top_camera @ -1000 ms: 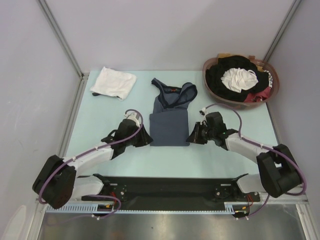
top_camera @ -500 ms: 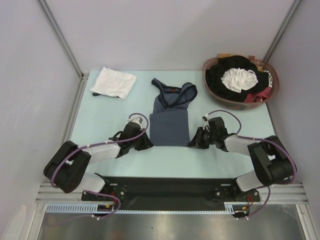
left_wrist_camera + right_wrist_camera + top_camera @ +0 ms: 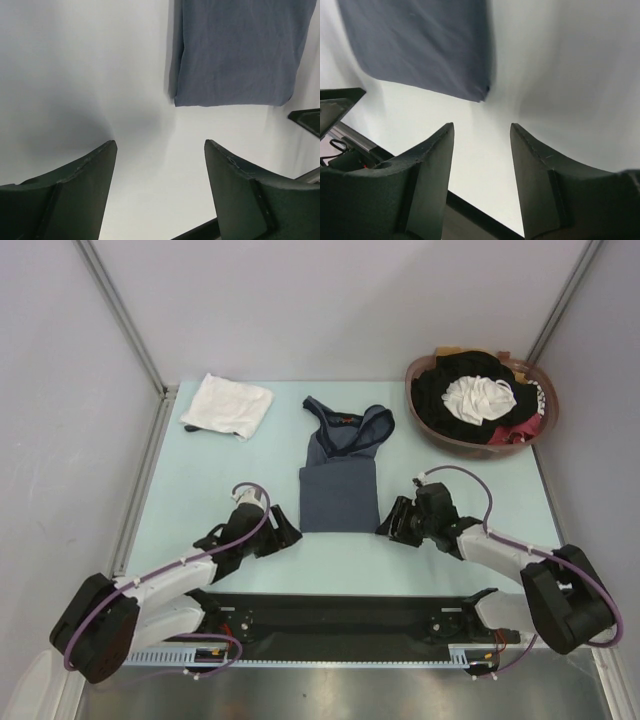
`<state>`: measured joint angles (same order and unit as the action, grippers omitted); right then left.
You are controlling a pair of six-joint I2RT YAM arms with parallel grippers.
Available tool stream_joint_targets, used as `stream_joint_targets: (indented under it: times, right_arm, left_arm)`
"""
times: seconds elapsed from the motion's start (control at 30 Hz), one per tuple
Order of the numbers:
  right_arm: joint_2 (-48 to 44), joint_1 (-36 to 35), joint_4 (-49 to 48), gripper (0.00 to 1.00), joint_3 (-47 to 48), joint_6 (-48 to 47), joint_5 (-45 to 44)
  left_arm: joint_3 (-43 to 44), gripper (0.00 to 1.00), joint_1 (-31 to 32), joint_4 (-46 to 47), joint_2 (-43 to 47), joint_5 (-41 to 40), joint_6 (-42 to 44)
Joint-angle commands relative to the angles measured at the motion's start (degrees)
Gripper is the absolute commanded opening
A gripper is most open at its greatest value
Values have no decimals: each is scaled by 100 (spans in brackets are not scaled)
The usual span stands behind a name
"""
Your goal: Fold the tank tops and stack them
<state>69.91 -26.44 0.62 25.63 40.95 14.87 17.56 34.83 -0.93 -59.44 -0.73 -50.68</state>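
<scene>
Flanking one grey-blue top (image 3: 338,498), left hand (image 3: 160,144), right hand (image 3: 481,126), both spread, one white cloth lying (image 3: 227,405) apart.

Left claw (image 3: 288,536), right claw (image 3: 386,525) flank grey tank top (image 3: 338,498).

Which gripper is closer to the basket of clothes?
Right. The right gripper is beside the grey top, on the basket's side; the left gripper is across that top, farther.

left wrist: grey top (image 3: 237,50) cut off by top edge | right wrist: grey top (image 3: 420,45) blurred, cut off at top | top view: clothes (image 3: 440,395) in basket (image 3: 452,445) overlap, separate pieces untellable, under layers hidden
</scene>
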Motion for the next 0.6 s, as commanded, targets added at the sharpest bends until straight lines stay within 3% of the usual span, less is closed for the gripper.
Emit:
stream_joint_targets:
  times: [0.0,0.23,0.4,0.43,0.57]
  right_arm:
    - [330,-81,-305,55,48,378,-318]
    - [874,-107,-1011,54,-49,879,-309]
    - [1217,-134,-1248,50,21,941,-336]
    - [1279,-125,-1275,43,47,941,-336]
    - [1481,-125,-1424,28,56,950,-318]
  left_arm:
    - [133,77,42,418,-164,-24,-417]
    - [-341,73,42,1568,-717,29,-1346]
    - [-280,70,42,1711,-1200,196,-1489]
    - [-245,70,50,1710,-1254,196,-1489]
    - [-192,69,42,1772,-1430,179,-1498]
